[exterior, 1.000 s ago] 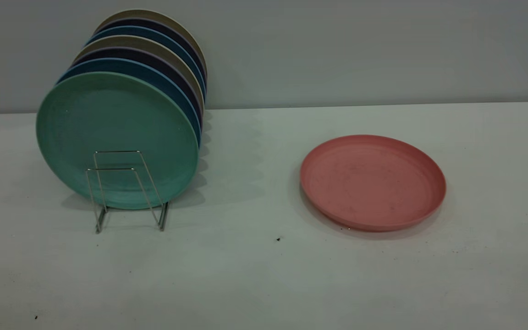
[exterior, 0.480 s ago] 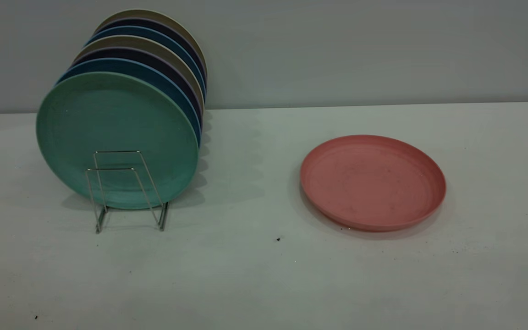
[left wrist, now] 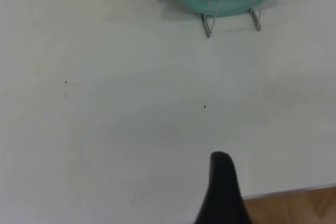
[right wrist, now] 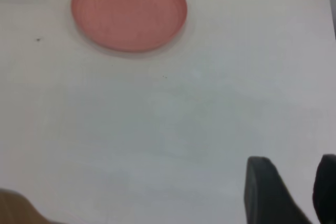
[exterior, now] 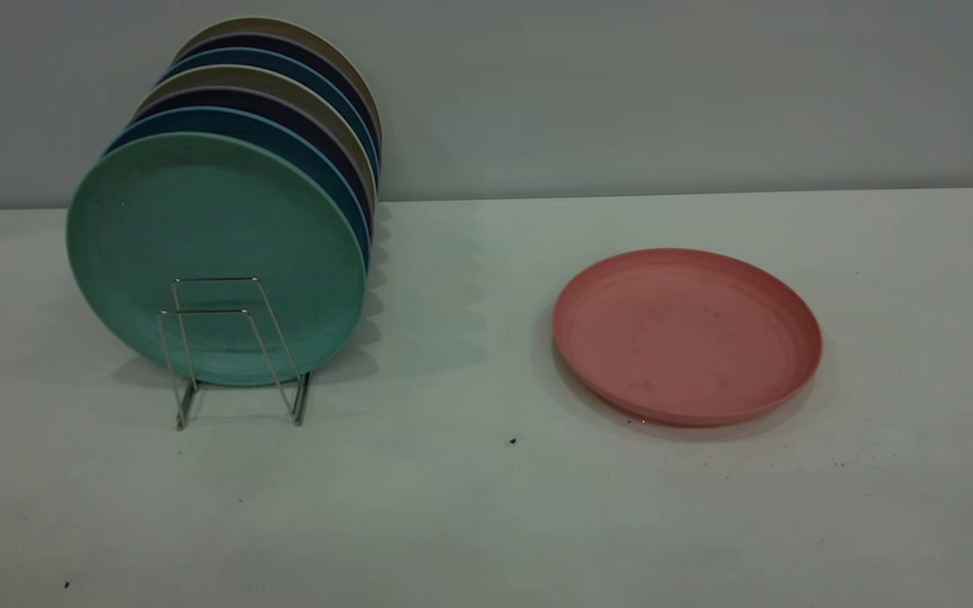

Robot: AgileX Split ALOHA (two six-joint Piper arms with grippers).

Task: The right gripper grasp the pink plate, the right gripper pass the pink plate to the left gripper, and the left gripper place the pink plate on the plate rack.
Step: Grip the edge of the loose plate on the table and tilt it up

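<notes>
The pink plate point(exterior: 687, 333) lies flat on the white table, right of centre; it also shows in the right wrist view point(right wrist: 129, 10). The wire plate rack point(exterior: 233, 346) stands at the left, holding several upright plates, and shows in the left wrist view point(left wrist: 233, 3). Neither gripper shows in the exterior view. My right gripper point(right wrist: 292, 163) is open and empty, well short of the pink plate over bare table. My left gripper point(left wrist: 223, 182) shows only as a black tip near the table's front edge, far from the rack.
A teal-green plate point(exterior: 216, 253) stands frontmost in the rack, with blue, dark and beige plates behind it. Two wire loops in front of it hold nothing. A grey wall runs behind the table point(exterior: 470, 507). A wooden floor strip point(left wrist: 294, 208) shows past the table edge.
</notes>
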